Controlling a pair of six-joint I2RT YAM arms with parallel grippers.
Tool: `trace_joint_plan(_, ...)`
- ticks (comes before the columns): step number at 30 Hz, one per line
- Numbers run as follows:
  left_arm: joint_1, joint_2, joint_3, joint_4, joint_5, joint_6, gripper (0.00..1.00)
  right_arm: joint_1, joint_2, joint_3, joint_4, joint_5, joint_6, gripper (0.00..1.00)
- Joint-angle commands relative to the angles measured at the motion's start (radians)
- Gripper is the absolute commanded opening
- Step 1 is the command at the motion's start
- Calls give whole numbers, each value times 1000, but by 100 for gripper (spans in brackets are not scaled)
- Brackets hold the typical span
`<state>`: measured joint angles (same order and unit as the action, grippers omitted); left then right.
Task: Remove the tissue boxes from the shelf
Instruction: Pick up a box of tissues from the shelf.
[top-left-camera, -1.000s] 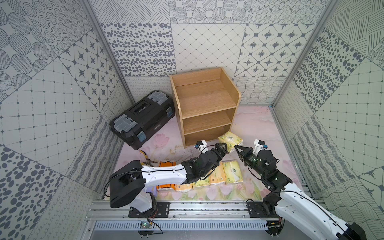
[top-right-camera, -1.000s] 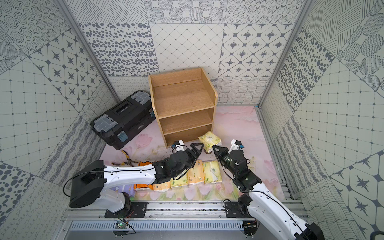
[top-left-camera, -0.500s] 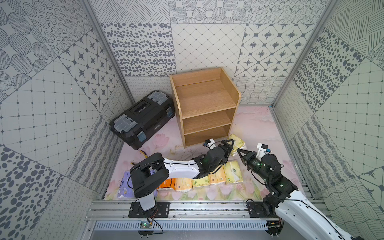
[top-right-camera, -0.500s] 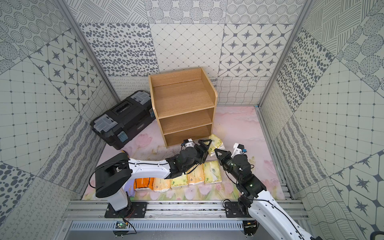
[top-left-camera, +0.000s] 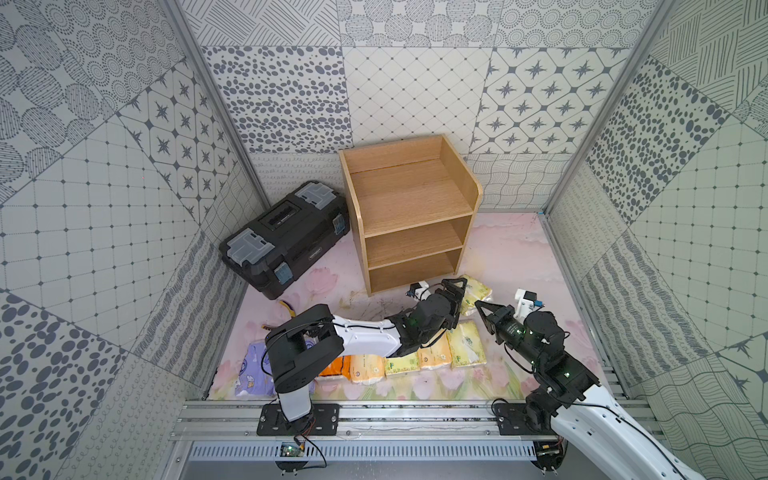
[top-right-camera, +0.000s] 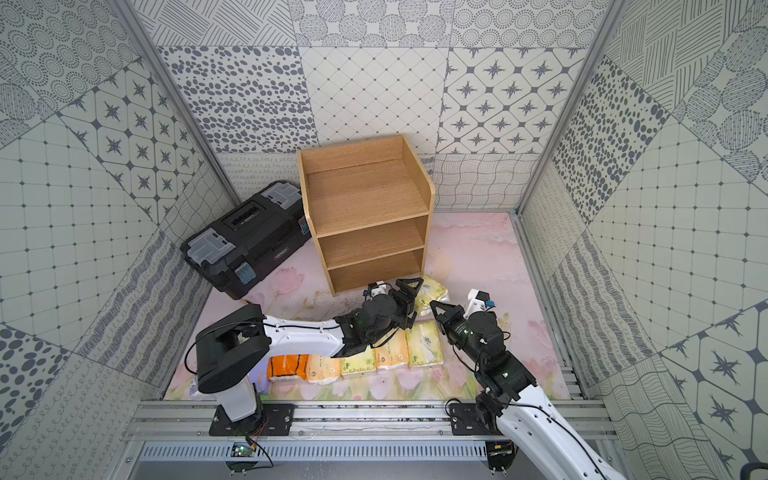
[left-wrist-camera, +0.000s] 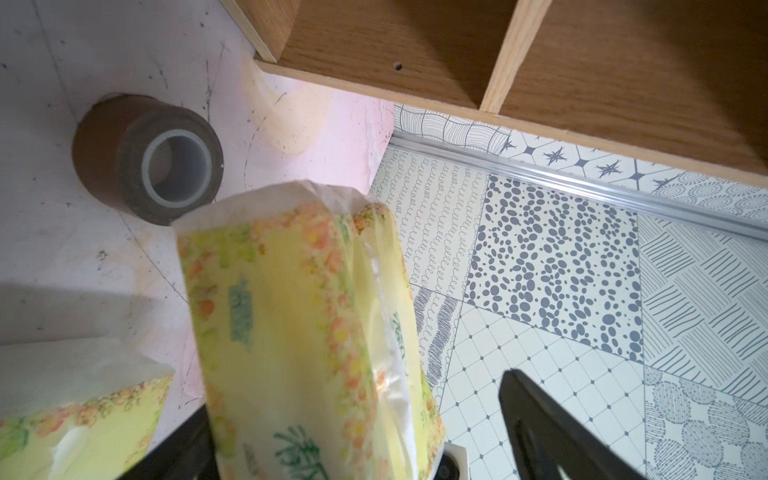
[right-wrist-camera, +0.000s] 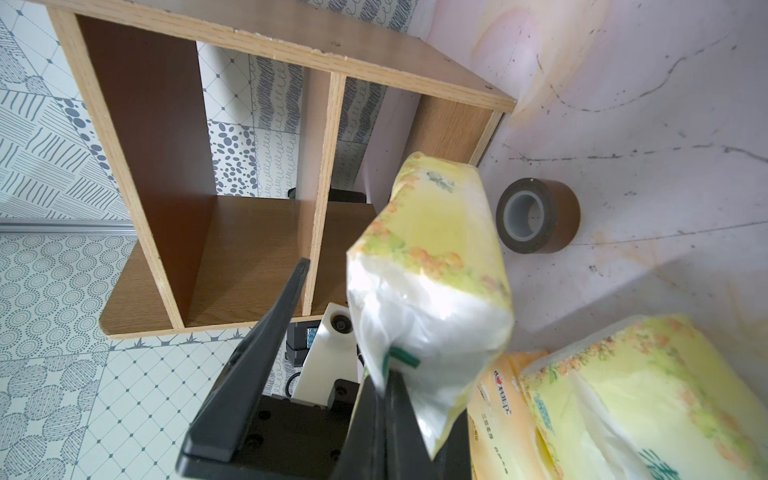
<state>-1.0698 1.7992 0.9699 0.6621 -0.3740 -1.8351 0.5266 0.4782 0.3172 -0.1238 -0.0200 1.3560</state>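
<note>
The wooden shelf (top-left-camera: 407, 208) (top-right-camera: 365, 199) stands at the back with all its tiers bare. Just in front of it a yellow-green tissue pack (top-left-camera: 478, 286) (top-right-camera: 434, 291) (left-wrist-camera: 291, 332) (right-wrist-camera: 436, 270) is tilted up. My right gripper (top-left-camera: 478, 303) (top-right-camera: 432, 303) (right-wrist-camera: 382, 374) is shut on the pack's wrapper end. My left gripper (top-left-camera: 459, 297) (top-right-camera: 413, 301) (left-wrist-camera: 353, 399) is open and straddles the same pack, with one finger (left-wrist-camera: 540, 419) clearly apart from it. A row of tissue packs lies on the mat near the front: orange (top-left-camera: 332, 368), several cream ones (top-left-camera: 434, 353) and lavender (top-left-camera: 249, 370), partly hidden by the left arm.
A black toolbox (top-left-camera: 286, 237) (top-right-camera: 245, 237) lies left of the shelf. A brown tape roll (left-wrist-camera: 145, 158) (right-wrist-camera: 536, 216) sits on the mat near the shelf's front corner. Patterned walls close in three sides, and an aluminium rail (top-left-camera: 395, 415) runs along the front.
The left arm has stretched to the right and its open fingers now straddle the pack by the shelf. Its jaws have stayed wide open. The right gripper has stayed shut at the pack.
</note>
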Motion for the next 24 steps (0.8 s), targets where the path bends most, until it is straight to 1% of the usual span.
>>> trace_joint_plan(1,1,6,-7,28,-44,-52,80,3,-28,21,11,0,-15,0)
trace_joint_plan(4,-1,2,-11,27,-62,-48,61,4,-44,23,-8,5,-17,0)
trace_joint_plan(8,-2,1,-11,21,-66,-48,40,4,-47,21,-21,9,-19,0)
trace_joint_plan(11,-5,5,-7,21,-66,-48,30,4,-49,24,-36,18,-23,0)
trace_joint_plan(14,-9,4,-4,5,-63,-40,24,4,-60,30,-60,27,-40,0)
trace_joint_plan(15,-11,2,-4,-10,-60,-37,24,3,-64,34,-71,30,-54,5)
trace_joint_plan(16,-11,0,-2,-20,-57,-34,23,4,-65,42,-82,33,-68,13)
trace_joint_plan(18,-14,-3,-3,-38,-54,-18,21,3,-68,64,-117,49,-118,39)
trace_joint_plan(19,-17,-3,-2,-46,-53,-7,21,4,-70,81,-146,62,-145,46)
trace_joint_plan(20,-20,-6,1,-57,-50,6,20,4,-72,103,-190,85,-174,51)
trace_joint_plan(21,-25,-6,5,-74,-47,17,20,3,-79,124,-239,114,-204,53)
trace_joint_plan(24,-46,-5,17,-119,-52,58,18,3,-112,175,-346,194,-289,57)
